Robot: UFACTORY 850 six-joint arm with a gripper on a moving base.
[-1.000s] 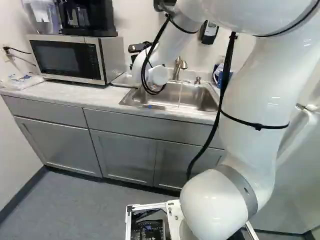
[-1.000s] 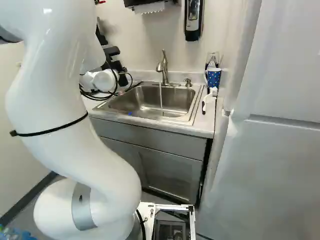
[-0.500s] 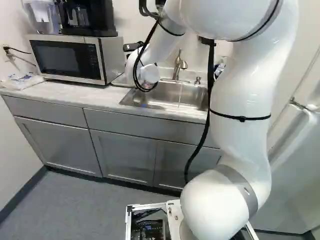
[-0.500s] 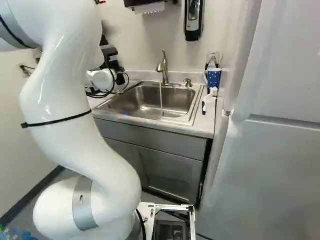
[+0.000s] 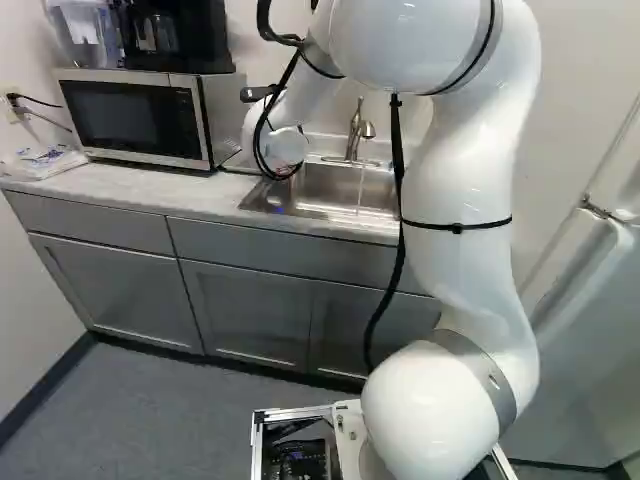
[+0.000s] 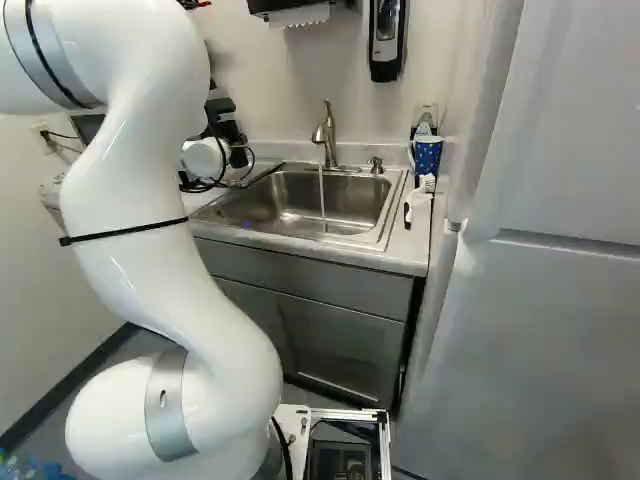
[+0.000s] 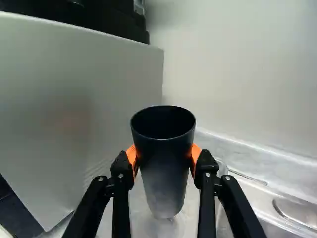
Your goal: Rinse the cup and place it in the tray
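Left to right: microwave point(image 5: 130, 118) on tabletop point(image 5: 120, 188); end effector point(image 6: 230, 130) pinching upright black cup point(image 7: 161, 173) from two sides, near microwave; sink point(image 6: 345, 208) under running faucet point(image 6: 325, 133); blue patterned mug point(image 6: 428, 155) beyond sink.

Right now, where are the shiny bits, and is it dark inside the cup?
Left base view: small glints on the white arm. Right base view: bright shine on the steel sink. Wrist view: yes, the cup is dark inside, and a faint reddish patch shows on the microwave's side.
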